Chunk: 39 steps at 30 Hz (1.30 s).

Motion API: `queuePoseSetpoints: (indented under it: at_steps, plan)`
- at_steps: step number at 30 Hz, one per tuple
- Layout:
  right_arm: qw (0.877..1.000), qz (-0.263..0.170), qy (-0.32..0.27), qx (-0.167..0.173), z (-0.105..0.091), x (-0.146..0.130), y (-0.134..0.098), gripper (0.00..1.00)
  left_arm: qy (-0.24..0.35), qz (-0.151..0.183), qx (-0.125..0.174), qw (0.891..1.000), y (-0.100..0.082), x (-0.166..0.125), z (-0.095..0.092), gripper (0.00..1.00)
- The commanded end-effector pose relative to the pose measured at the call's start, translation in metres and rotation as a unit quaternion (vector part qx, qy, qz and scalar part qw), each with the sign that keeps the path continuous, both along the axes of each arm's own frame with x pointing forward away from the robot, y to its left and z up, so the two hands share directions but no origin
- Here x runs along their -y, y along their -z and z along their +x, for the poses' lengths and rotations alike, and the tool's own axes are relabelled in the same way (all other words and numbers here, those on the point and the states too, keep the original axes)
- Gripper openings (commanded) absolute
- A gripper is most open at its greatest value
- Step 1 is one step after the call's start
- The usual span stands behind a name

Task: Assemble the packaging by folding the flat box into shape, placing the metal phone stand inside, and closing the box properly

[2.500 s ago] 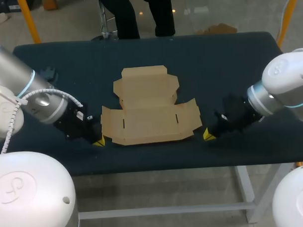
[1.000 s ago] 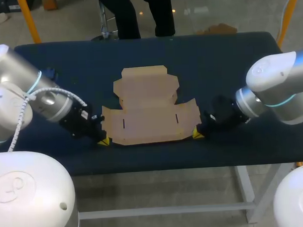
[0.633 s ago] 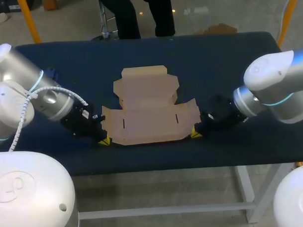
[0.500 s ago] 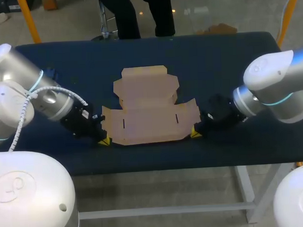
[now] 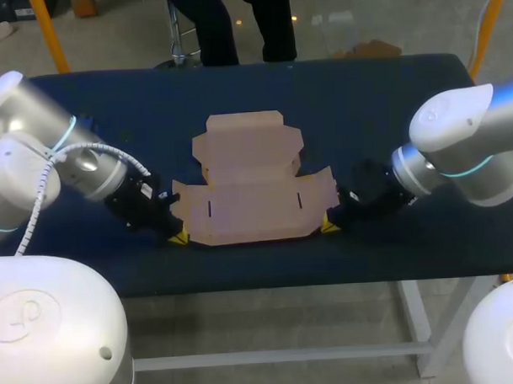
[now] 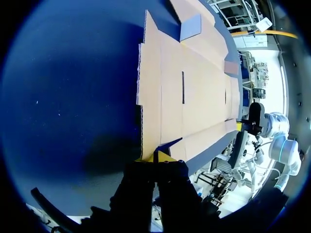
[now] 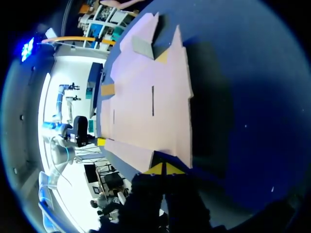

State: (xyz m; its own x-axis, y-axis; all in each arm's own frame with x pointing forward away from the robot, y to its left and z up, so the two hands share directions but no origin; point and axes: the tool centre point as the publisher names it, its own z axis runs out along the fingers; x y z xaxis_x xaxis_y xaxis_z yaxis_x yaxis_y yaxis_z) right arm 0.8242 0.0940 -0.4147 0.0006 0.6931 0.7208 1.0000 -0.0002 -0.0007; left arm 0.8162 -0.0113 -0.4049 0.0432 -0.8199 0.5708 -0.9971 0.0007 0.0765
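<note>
Now the big dark blue table (image 5: 388,95) holds the flat brown cardboard box (image 5: 252,192). The box lies unfolded just ahead of both grippers, in between them. The left gripper (image 6: 155,157) has its two yellow tips pressed together with nothing held. They sit right at the box's near left corner. The right gripper (image 7: 163,169) is the same: tips closed tight, empty, right at the near right corner. I cannot see the metal phone stand anywhere.

I think the job is at its very first step, folding the box. Next, the tips likely need to slide under the near flap and lift it on both sides together. That way the card should bend on its crease and not skid away.

Compared with a moment ago, both arms have come in from the sides to the corners. The box has not moved.
</note>
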Motion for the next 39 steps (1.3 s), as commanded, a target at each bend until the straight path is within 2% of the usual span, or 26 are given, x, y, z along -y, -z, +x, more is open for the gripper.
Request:
queuePoseSetpoints:
  at_steps: [1, 10, 22, 39]
  plan:
    - [1.000, -0.001, -0.003, -0.003, 0.001, 0.001, -0.001, 0.00, 0.006, 0.001, -0.008, 1.000, 0.002, 0.003, 0.007, 0.00]
    - [1.000, -0.002, -0.007, -0.002, 0.001, -0.001, -0.001, 0.00, 0.018, 0.003, 0.001, 1.000, -0.010, 0.012, 0.003, 0.00]
    - [1.000, -0.010, -0.010, 0.001, -0.001, -0.003, -0.003, 0.00, 0.015, 0.027, -0.005, 1.000, -0.017, 0.023, -0.008, 0.00]
    - [0.999, -0.034, -0.021, 0.018, -0.001, -0.016, -0.013, 0.00, 0.041, 0.044, 0.006, 0.998, -0.018, 0.039, -0.002, 0.00]
